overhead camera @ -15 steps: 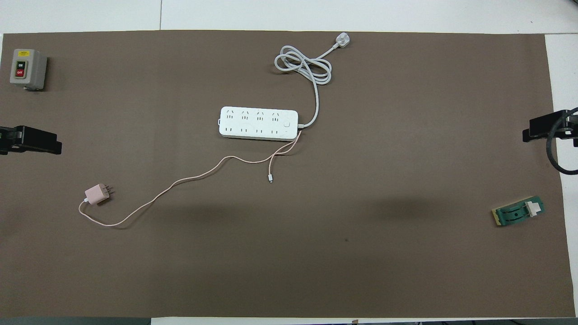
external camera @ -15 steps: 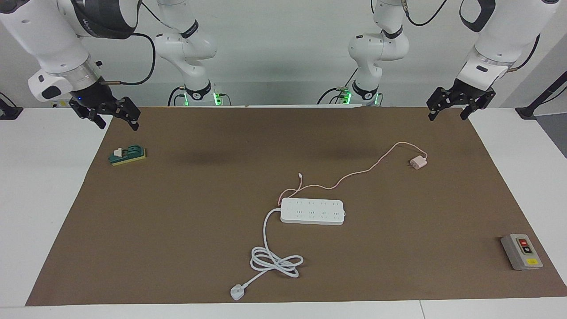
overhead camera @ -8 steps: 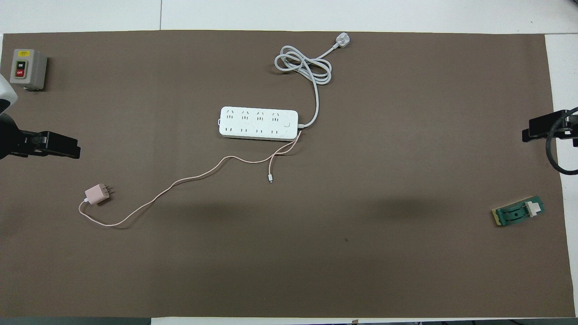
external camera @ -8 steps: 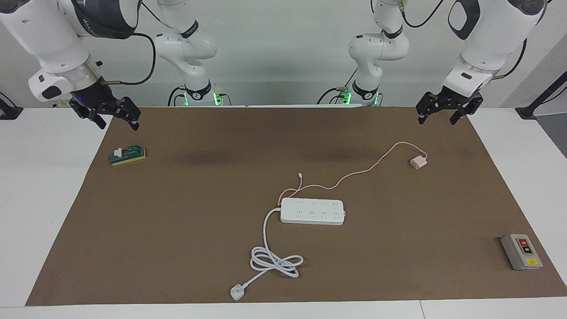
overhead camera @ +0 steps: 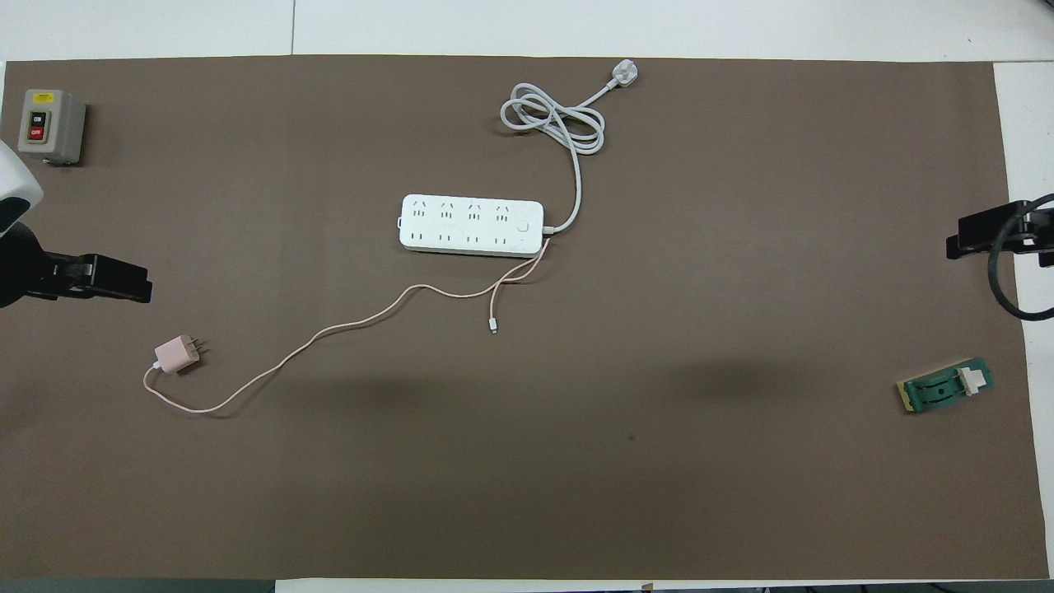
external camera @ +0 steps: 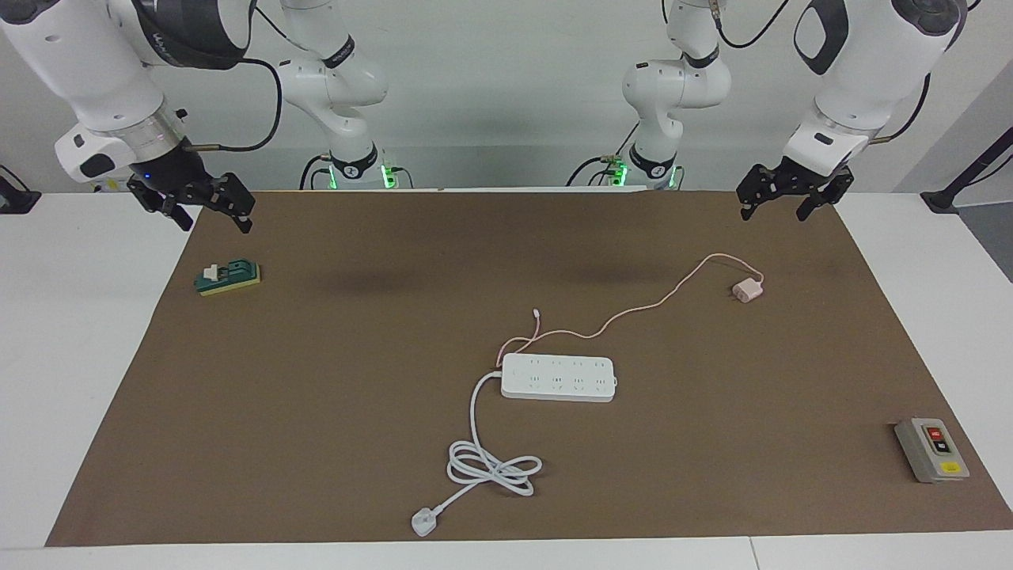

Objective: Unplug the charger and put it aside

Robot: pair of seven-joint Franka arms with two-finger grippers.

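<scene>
Surface: a white table (external camera: 71, 356) carrying a large brown mat (external camera: 356, 332) that covers nearly all of the working area. A pale grey wall rises at the robots' end, with both arm bases mounted along that edge.

Charger (external camera: 746, 290): small pale pink cube lying loose on the mat, toward the left arm's end of the table and nearer the robots than the power strip (external camera: 558, 377). Two metal prongs are bare and point toward the strip's end of the mat; not plugged in. Its thin pink cable (overhead camera: 346, 328) loops off the cube, trails across the mat to the strip's edge, doubles back and ends in a small connector lying free.

Power strip: long, white, multi-socket, mid-mat. Its thick white cord (external camera: 491, 467) coils farther from the robots and ends in a white three-pin plug (external camera: 424, 522).

Grey switch box (external camera: 932, 450): mat corner at the left arm's end, far from the robots.

Green switch block (external camera: 229, 277): right arm's end, near the robots.

Left gripper (external camera: 783, 202): raised over the mat's left-arm end, fingers spread, holding nothing.

Right gripper (external camera: 207, 214): raised over the mat's corner above the green block, empty; its fingers are parted.
</scene>
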